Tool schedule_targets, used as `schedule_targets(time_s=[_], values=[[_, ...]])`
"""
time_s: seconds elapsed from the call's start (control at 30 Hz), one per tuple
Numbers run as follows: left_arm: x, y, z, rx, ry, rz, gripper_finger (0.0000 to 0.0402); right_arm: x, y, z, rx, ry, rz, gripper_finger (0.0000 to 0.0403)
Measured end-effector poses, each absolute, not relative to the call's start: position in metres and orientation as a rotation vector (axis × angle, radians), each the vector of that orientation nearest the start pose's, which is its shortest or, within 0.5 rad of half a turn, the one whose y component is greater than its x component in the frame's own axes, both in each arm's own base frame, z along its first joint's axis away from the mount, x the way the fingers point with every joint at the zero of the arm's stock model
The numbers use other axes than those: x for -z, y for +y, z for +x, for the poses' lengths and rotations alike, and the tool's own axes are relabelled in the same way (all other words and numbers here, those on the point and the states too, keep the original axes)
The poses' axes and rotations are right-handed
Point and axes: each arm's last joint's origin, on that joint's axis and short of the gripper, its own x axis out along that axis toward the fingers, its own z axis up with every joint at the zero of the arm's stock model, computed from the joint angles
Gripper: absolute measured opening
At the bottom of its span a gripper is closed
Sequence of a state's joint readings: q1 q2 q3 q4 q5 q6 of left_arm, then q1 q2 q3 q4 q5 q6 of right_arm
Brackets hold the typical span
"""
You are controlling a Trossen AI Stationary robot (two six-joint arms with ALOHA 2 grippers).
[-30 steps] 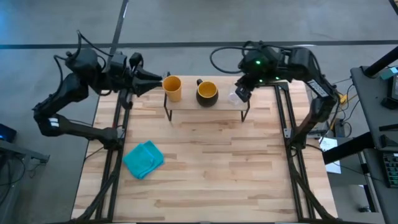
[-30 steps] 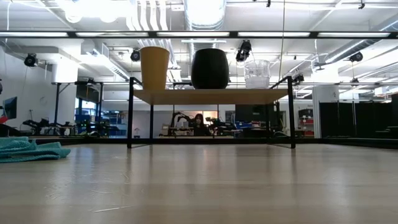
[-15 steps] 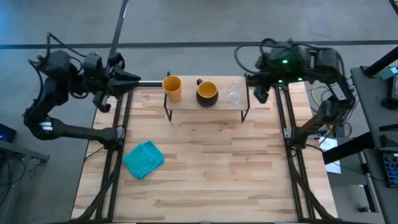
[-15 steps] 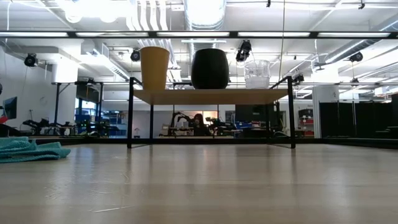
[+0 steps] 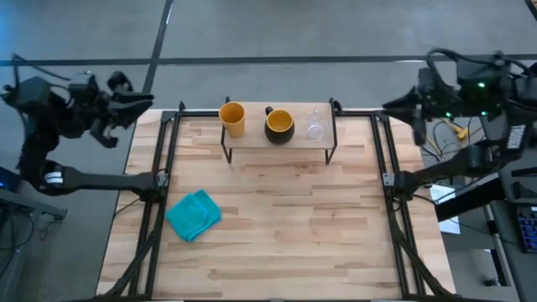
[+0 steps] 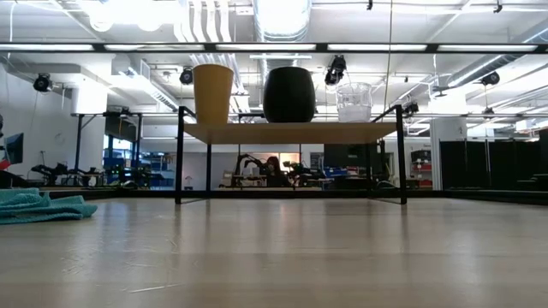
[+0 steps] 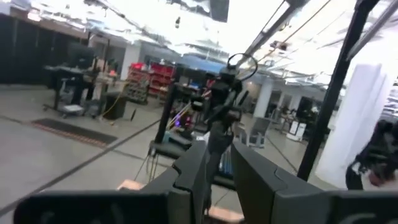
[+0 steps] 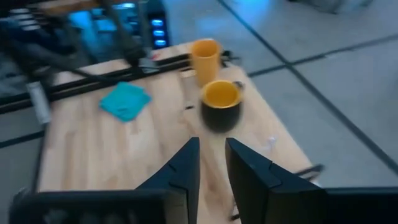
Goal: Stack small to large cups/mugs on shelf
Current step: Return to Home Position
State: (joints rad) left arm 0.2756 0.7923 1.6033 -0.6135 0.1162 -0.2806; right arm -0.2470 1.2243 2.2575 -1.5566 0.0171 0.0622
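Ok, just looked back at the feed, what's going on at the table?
Nothing is being handled. The yellow cup, the dark mug and the clear glass stand side by side in a row on the shelf, not nested. The left pincer is out past the table on its left side and the right pincer at its back right corner, both holding nothing. A teal cloth lies on the table.

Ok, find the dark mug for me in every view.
High view: dark mug upper centre, on the shelf.
Low view: dark mug top centre.
Left wrist view: not in it.
Right wrist view: dark mug near the middle.
Landmark: the yellow cup beside it.
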Motion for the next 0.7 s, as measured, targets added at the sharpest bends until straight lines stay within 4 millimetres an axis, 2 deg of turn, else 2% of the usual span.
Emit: schedule_targets(time_s=[0.07,0.17,0.33,0.47,0.6,0.7], values=[[-0.524,0.011,0.05,-0.139,-0.178,-0.246,0.0063,-0.54,-0.02,0.081,0.223,0.504,0.115,0.0074],[-0.523,0.009,0.042,-0.147,-0.213,-0.243,0.0063,-0.531,-0.02,0.084,0.202,0.465,0.114,0.0079],[-0.509,0.011,0.051,-0.154,-0.204,-0.246,0.0063,-0.501,-0.022,0.094,0.202,0.44,0.129,0.0082],[-0.491,0.012,0.054,-0.162,-0.175,-0.253,0.0063,-0.471,-0.023,0.097,0.216,0.42,0.194,0.0076],[-0.474,0.012,0.056,-0.125,-0.247,-0.237,0.0063,-0.445,-0.023,0.097,0.224,0.359,0.258,0.007],[-0.45,0.013,0.063,-0.087,-0.262,-0.243,0.0063,-0.431,-0.022,0.094,0.216,0.258,0.274,0.0068]])
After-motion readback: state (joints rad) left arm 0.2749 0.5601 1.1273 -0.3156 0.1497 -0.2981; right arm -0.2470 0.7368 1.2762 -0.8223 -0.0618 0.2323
